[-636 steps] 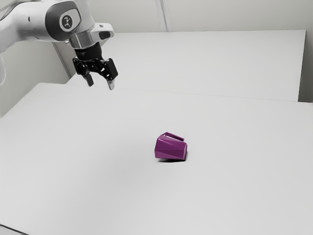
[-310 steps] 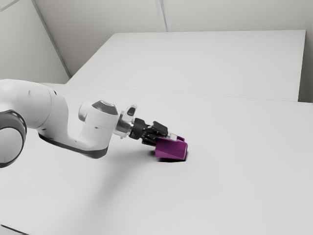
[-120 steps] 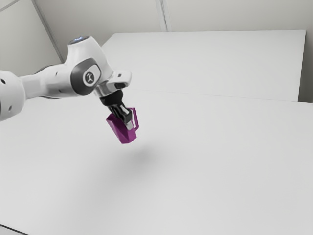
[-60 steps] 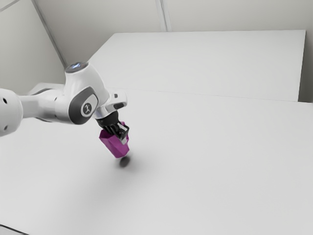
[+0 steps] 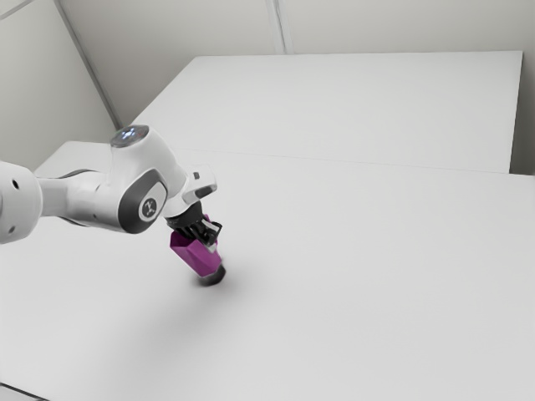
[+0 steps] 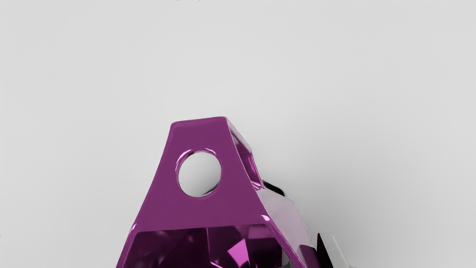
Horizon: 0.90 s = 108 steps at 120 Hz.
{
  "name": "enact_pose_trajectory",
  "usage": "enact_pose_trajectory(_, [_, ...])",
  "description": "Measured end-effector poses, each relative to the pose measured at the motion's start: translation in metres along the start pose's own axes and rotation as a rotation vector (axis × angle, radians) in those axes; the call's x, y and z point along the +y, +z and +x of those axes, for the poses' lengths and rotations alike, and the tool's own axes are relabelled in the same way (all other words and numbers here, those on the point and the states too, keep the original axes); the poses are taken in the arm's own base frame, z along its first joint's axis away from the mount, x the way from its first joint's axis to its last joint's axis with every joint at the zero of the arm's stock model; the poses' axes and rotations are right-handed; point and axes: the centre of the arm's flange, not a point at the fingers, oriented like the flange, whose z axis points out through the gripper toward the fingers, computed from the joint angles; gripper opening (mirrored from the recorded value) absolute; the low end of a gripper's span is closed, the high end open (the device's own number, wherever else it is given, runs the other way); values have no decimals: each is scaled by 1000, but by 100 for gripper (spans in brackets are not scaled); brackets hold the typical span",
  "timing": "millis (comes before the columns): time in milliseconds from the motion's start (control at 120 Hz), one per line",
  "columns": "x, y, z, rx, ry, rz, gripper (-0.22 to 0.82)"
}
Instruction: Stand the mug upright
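Your jaws (image 5: 209, 242) are gripping the mug (image 5: 196, 257), closed onto its wall. It's leaning, its purple inner walls partly showing.

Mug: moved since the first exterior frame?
Yes, toward the exterior view's left: the mug is now nearer the dark line at that view's lower-left corner.

"What colour is the Franka arm (image 5: 92, 199)?"

"White and smooth, all rounded shells, with dark grey trim."

"Any markings?"

"A dark emblem (image 5: 150, 208) on a pale disc, framed by a dark grey joint cover (image 5: 130, 201). There's a bluish-white mark on the dark round cap (image 5: 119, 140) too, and a small dark round recess (image 5: 14, 183) in one shell."

"And the end?"

"White hand housing (image 5: 180, 205) with a dark grey inset (image 5: 203, 192), then a black tool (image 5: 210, 243) with pale grey fingertips (image 6: 333, 249)."
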Motion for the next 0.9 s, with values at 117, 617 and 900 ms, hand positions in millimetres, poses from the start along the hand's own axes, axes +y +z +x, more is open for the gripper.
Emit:
enact_pose_trajectory(117, [-5, 6, 0, -4, -27, 5, -17])
enact_pose_trajectory(617, [-7, 30, -2, -43, -87, 9, -16])
enact_pose_trajectory(900, [-7, 23, -1, -34, -94, 0, 18])
